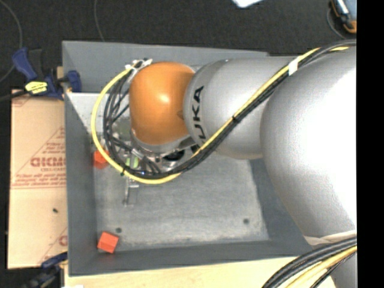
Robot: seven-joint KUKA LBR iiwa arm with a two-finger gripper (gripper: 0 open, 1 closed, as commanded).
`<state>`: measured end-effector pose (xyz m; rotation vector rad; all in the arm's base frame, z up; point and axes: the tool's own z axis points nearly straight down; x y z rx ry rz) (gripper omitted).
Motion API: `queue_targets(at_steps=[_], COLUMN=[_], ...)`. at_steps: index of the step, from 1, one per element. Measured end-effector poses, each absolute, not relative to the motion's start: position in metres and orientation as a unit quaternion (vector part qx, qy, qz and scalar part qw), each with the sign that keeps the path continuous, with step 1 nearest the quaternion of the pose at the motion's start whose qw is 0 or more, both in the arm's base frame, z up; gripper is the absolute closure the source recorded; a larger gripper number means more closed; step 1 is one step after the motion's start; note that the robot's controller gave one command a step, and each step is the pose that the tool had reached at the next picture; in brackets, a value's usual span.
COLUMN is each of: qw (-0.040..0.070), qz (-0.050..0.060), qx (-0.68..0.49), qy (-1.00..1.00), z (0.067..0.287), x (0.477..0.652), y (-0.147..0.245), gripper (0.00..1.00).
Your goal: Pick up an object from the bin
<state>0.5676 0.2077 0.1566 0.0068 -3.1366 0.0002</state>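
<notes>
A small part of my gripper pokes out under the wrist, low over the left half of the bin floor. The rest of it is hidden by the arm. Just up and left of it, by the bin's left wall, lies an orange piece, partly covered by the wrist's cables. A small orange cube rests in the bin's near left corner, well apart from the gripper. Nothing is seen held.
The arm, with its orange dome and looped cables, reaches in from the right and covers the bin's upper middle and right side. Grey bin floor shows along the front, and the walls stand close on the left.
</notes>
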Motion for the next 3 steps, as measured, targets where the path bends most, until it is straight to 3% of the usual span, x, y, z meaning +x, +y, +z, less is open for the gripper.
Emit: queue_targets(at_steps=[1, 2, 3], qw=[-0.001, 0.001, -0.004], qz=[-0.001, 0.001, -0.001], qx=[-0.001, 0.123, 0.096], qy=[-1.0, -0.992, -0.995], z=[0.162, 0.068, 0.148], x=[0.569, 0.629, 0.638], y=[0.206, 0.144, 0.155], gripper=[0.0, 0.0, 0.0])
